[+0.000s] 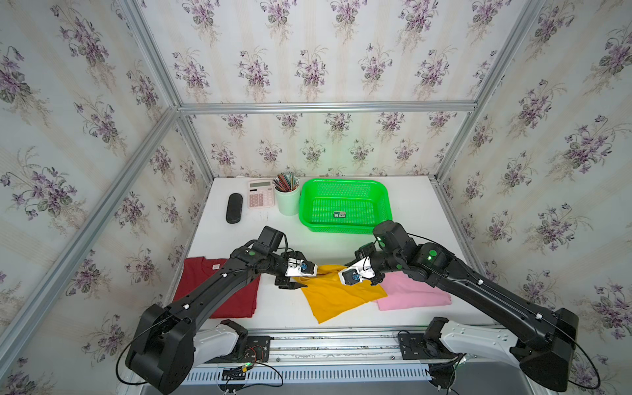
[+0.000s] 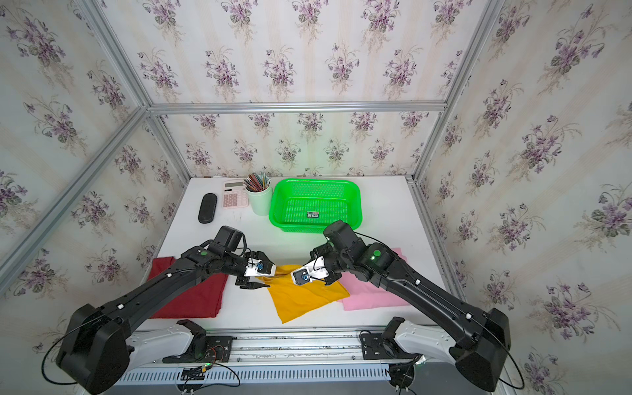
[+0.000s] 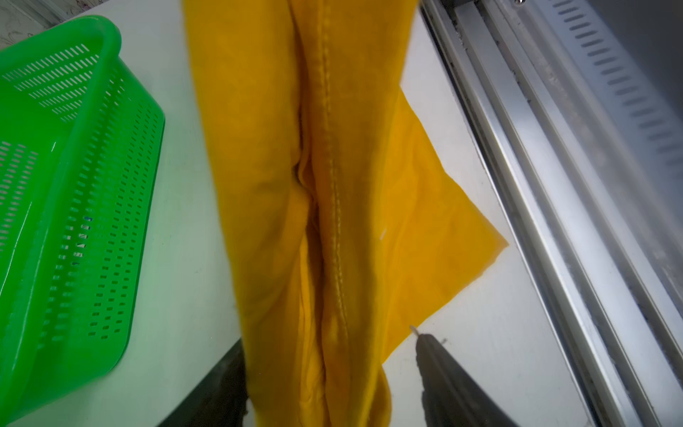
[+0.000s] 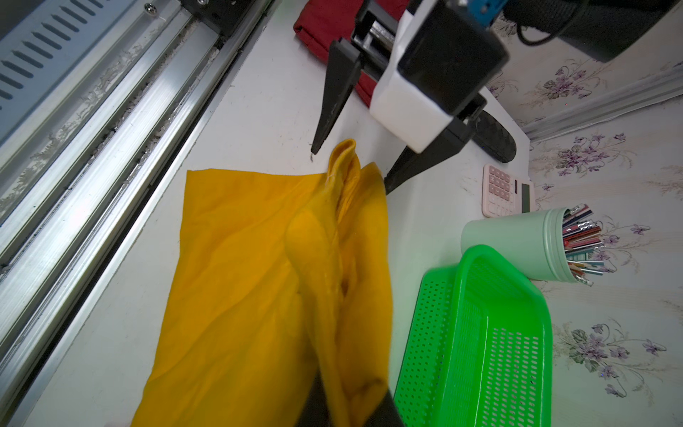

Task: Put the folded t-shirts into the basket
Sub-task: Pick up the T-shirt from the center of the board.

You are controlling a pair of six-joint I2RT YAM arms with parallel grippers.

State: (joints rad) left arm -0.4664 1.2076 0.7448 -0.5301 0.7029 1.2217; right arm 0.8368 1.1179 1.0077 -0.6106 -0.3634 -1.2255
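The mustard yellow t-shirt (image 1: 337, 295) lies near-centre on the desk (image 1: 410, 205), its far edge raised. The green basket (image 1: 342, 191) stands empty beyond it. The right gripper (image 4: 351, 403) is clamped on the far-right edge. The left gripper (image 4: 350, 168) has its jaws apart astride the bunched far-left corner. It should close deep over all layers, then both should lift level.

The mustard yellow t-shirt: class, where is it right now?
In both top views the mustard yellow t-shirt is front centre, between the dark red t-shirt and the light pink t-shirt, in front of the basket.
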